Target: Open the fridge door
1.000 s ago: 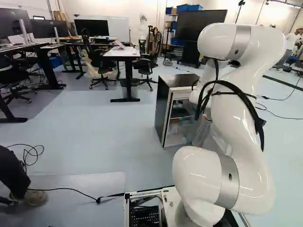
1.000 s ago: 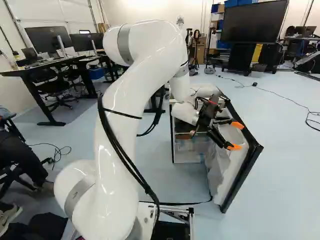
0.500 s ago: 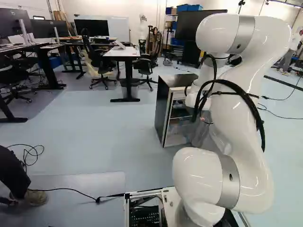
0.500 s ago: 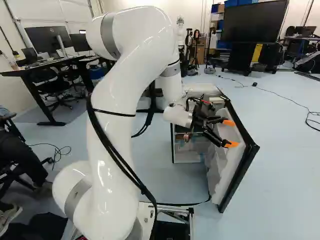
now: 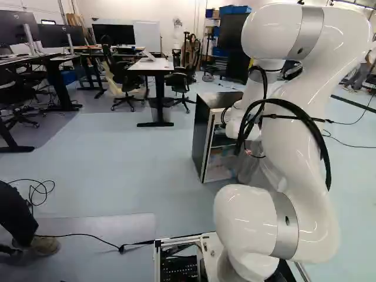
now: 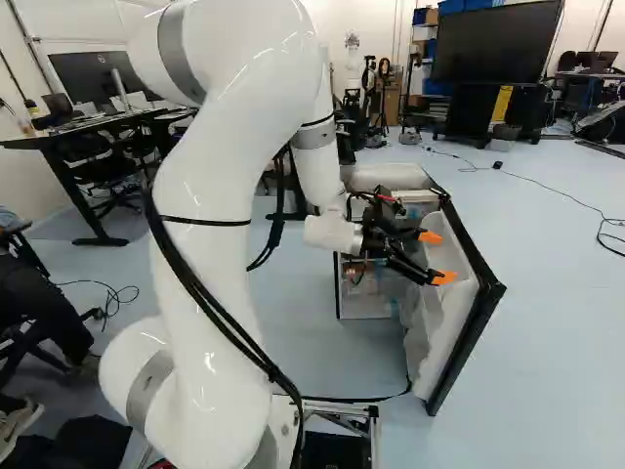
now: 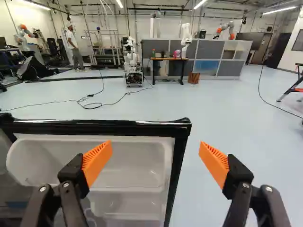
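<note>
The gripper (image 6: 437, 258) is on the inner side of the fridge door (image 6: 480, 318), which stands wide open in the right base view. In the wrist view the gripper (image 7: 155, 158) has its fingers spread with nothing held. One finger is over the white door shelves (image 7: 128, 163), the other beyond the door's free edge (image 7: 179, 161), above the floor. Whether either finger touches the door, I cannot tell. The fridge body (image 5: 202, 138), a dark cabinet, shows left of the arm in the left base view; its shelves show inside the opening. The arm hides part of it.
A white desk (image 5: 151, 66) with chairs stands beyond the fridge. A large screen (image 6: 496, 41) is at the back. Cables (image 7: 90, 101) lie on the floor past the door. Another robot (image 7: 132, 61) stands farther off. At the left of the left base view is a person's leg (image 5: 17, 214).
The arm's upper part has swung left in the right base view, and the gripper has moved left along the door's inner side. Base and fridge body have stayed; the door has shifted slightly inward.
</note>
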Robot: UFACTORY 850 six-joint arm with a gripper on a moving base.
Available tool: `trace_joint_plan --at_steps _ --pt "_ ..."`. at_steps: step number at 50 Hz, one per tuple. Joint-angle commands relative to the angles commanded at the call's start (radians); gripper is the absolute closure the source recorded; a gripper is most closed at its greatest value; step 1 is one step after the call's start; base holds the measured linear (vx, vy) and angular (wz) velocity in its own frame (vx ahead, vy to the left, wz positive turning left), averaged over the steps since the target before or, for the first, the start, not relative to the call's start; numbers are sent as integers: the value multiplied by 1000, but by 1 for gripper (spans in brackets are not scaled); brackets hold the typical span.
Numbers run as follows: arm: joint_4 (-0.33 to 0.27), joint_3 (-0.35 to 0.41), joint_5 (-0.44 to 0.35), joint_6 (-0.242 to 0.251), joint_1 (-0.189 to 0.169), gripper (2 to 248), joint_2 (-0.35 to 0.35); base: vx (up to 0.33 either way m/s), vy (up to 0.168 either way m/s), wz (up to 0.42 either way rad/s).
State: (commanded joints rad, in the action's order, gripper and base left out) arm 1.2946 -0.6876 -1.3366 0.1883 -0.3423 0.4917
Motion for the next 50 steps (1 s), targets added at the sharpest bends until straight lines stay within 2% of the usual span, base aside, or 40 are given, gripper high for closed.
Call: trace_joint_plan --at_steps 25,50 --pt "-29 14 10 -4 8 3 -18 0 0 0" --pt "-128 60 46 -19 34 3 -77 0 0 0"
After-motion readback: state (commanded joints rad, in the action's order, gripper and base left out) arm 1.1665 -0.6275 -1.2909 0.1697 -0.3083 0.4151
